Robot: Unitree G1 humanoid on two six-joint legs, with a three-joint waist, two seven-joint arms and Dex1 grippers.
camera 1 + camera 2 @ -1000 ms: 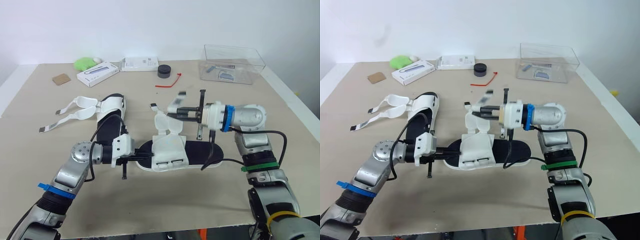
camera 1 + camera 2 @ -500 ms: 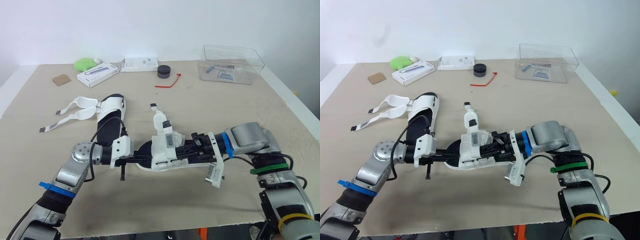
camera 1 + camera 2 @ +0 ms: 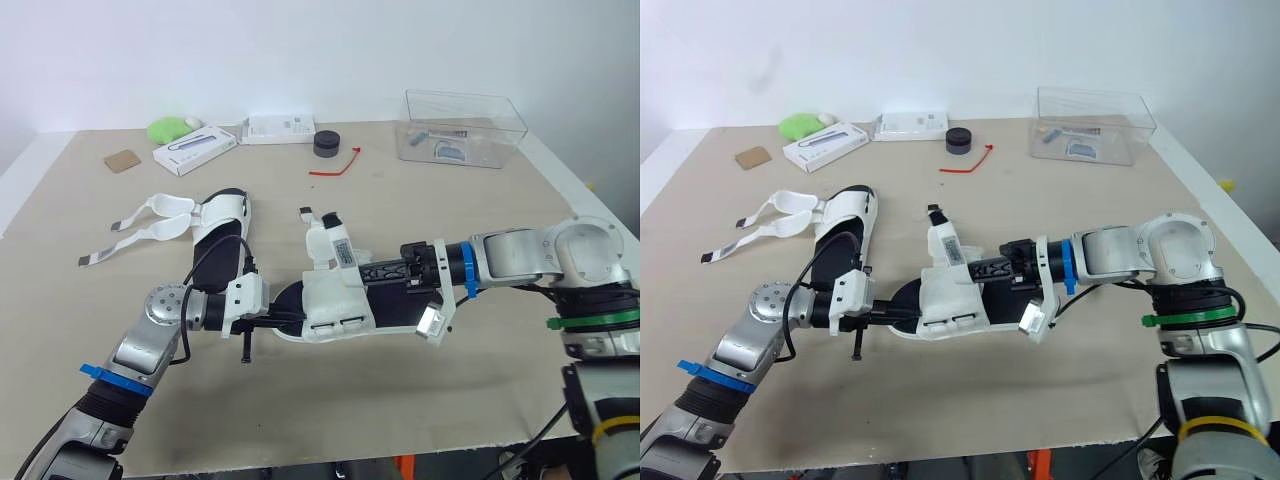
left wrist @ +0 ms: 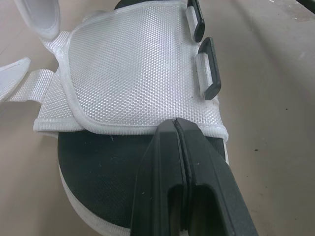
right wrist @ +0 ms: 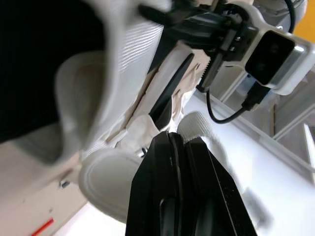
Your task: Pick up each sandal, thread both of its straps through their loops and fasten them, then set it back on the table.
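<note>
Swung outward since a moment ago, the right gripper (image 3: 362, 270) is pushed among the white mesh straps (image 3: 333, 246) of the black-soled sandal (image 3: 340, 305) mid-table, fingers pressed together. The left gripper (image 3: 278, 318), likewise closed, is set on the sole's end. A second sandal (image 3: 222, 222) lies beside it, unstrapped. A clear box (image 3: 512, 128) holds small items (image 3: 455, 150).

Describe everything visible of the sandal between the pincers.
The sandal lies flat on the table: black insole, white rim. Its white mesh flap carries two black loops; one strap stands up, unthreaded. The shut left pincer touches the insole at one end; the shut right pincer holds the strap.
</note>
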